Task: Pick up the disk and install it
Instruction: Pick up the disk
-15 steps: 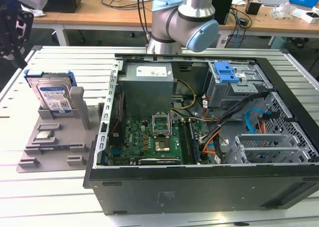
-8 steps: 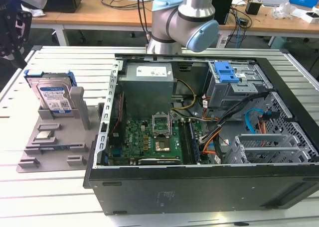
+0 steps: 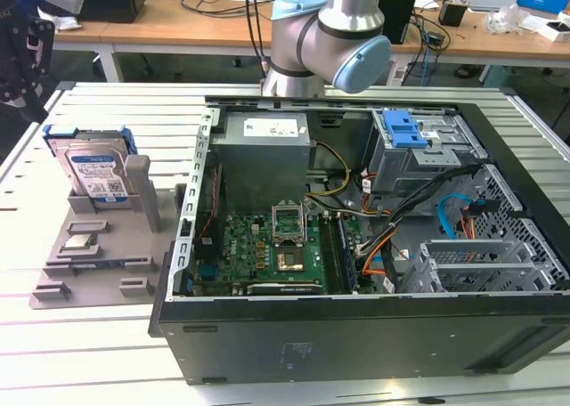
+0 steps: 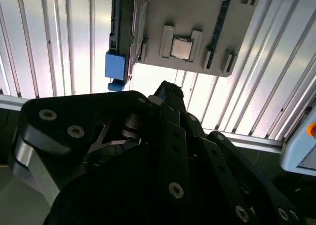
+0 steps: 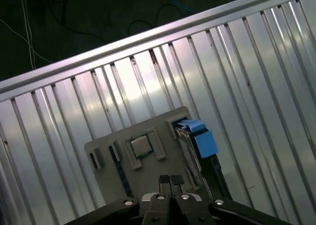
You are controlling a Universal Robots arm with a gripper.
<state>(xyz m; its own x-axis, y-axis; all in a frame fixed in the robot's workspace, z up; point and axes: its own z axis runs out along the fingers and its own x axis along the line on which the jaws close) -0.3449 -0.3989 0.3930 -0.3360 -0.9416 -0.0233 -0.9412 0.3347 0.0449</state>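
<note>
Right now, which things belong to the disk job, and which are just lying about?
Job: disk, upright in grey holder; open computer case; hand, shut, empty.
Lying about: square chip on the holder; cables on the bench behind.

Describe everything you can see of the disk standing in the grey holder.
The disk is a flat silver metal drive with a white-and-blue label on its facing side and a blue plastic frame along its top and sides. It stands on edge in the grey holder, beside a grey post, on the slatted table at the exterior view's left of the open computer case. Nothing grips it.
</note>
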